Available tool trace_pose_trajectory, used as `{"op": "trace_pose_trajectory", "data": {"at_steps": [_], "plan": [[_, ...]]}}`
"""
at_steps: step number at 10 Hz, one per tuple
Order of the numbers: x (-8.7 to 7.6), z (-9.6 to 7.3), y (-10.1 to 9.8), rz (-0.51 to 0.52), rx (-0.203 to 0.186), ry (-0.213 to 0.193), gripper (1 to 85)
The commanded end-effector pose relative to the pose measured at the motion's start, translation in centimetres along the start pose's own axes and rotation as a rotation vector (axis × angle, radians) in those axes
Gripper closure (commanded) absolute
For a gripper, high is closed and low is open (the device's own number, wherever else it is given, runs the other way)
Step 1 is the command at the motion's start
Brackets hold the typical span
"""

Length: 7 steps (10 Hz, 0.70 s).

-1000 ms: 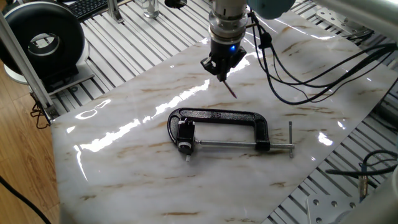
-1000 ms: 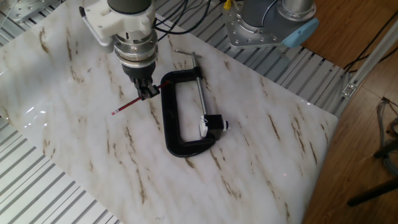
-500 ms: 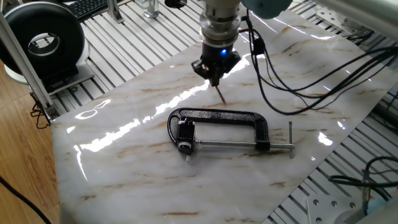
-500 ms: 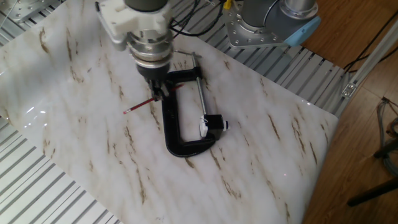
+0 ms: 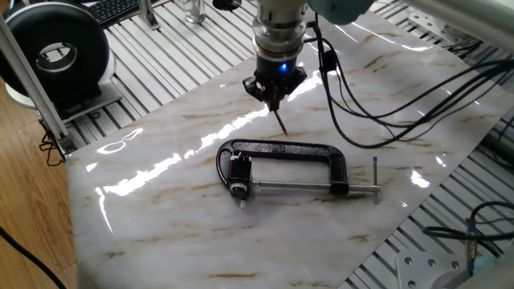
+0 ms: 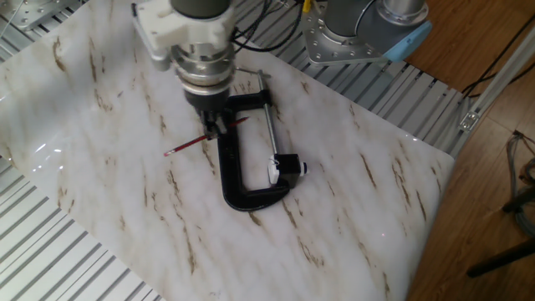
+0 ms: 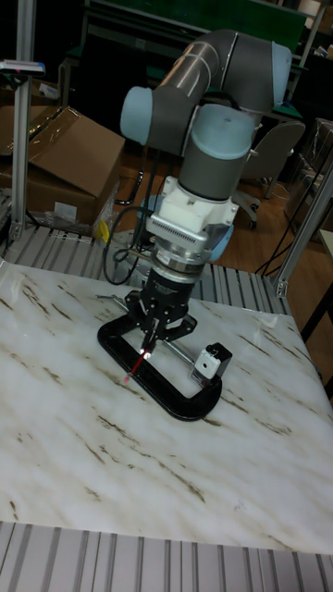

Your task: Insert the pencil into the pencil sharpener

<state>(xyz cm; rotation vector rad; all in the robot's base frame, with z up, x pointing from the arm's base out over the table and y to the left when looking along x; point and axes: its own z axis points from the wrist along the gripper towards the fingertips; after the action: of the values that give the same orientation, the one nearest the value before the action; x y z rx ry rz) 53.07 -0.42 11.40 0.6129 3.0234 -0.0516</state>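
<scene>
My gripper (image 5: 271, 92) is shut on the pencil (image 5: 280, 123), a thin dark-red stick that slants down from the fingers, its tip above the marble beside the clamp's spine. In the other fixed view the pencil (image 6: 185, 147) sticks out to the left of the gripper (image 6: 211, 127), over the marble beside the black C-clamp (image 6: 227, 167). The pencil sharpener (image 5: 237, 172), a small black block with a pale round end, sits held in the clamp's jaws at the left end of the screw rod. In the tall view the sharpener (image 7: 213, 359) is to the right of the gripper (image 7: 148, 344).
The large black C-clamp (image 5: 281, 149) lies flat mid-table on the marble sheet (image 5: 161, 201). A round black device (image 5: 60, 52) stands at the far left. Cables (image 5: 418, 96) hang on the right. The arm's base (image 6: 359, 29) is behind the table, with a cardboard box (image 7: 55, 157) beyond.
The gripper carried the pencil sideways, leftward in one fixed view and rightward in the other, to the clamp's spine. Clamp and sharpener have not moved.
</scene>
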Motion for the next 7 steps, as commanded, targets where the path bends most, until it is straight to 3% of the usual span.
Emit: {"op": "trace_pose_trajectory", "data": {"at_steps": [1,3,5,7], "plan": [[-2.9,1.9,-1.9,0.009,0.026,-0.018,84.7],[-2.9,2.6,-2.1,0.028,0.020,-0.015,84.7],[-2.3,2.3,-1.2,0.046,-0.010,-0.001,84.7],[-2.4,2.3,-1.0,0.043,-0.017,-0.005,84.7]]}}
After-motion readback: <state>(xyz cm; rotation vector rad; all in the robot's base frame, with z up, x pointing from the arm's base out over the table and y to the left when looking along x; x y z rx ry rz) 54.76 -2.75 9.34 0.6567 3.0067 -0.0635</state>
